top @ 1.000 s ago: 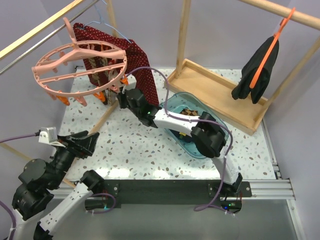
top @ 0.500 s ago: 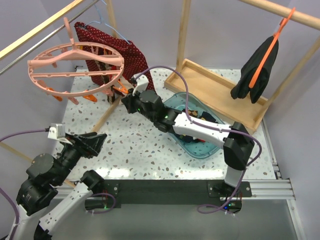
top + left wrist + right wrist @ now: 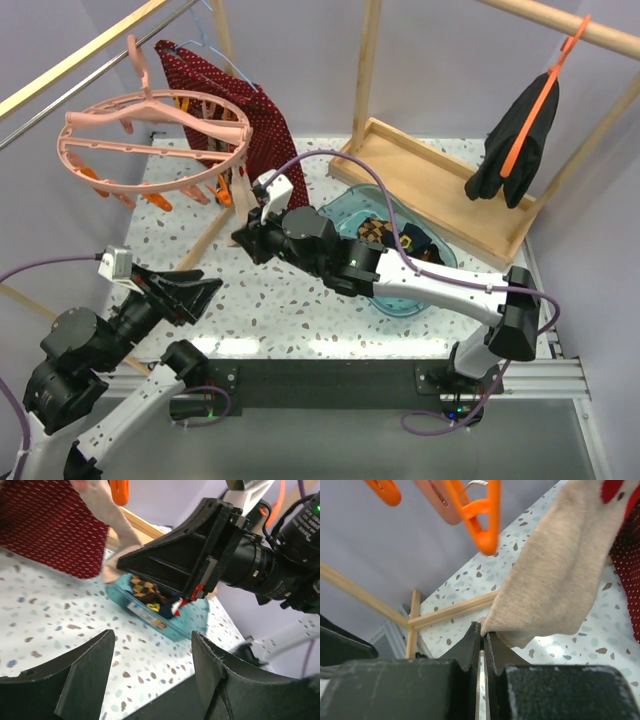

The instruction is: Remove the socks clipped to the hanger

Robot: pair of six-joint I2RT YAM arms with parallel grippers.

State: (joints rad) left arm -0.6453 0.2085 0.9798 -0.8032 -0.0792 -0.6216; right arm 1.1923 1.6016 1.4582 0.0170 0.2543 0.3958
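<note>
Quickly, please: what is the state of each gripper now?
Left gripper: open, holding nothing.
Right gripper: shut on the beige sock.

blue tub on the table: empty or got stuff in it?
Not empty. The tub holds socks: a brown checked one and dark ones with yellow marks, seen from above and from the left wrist.

We log the hanger [image 3: 150, 112] rear left over the table [image 3: 270, 300], a sock [image 3: 545, 580] hanging below it, the bin [image 3: 392, 302] with socks [image 3: 380, 229] to its right, tray [image 3: 440, 185] behind.
</note>
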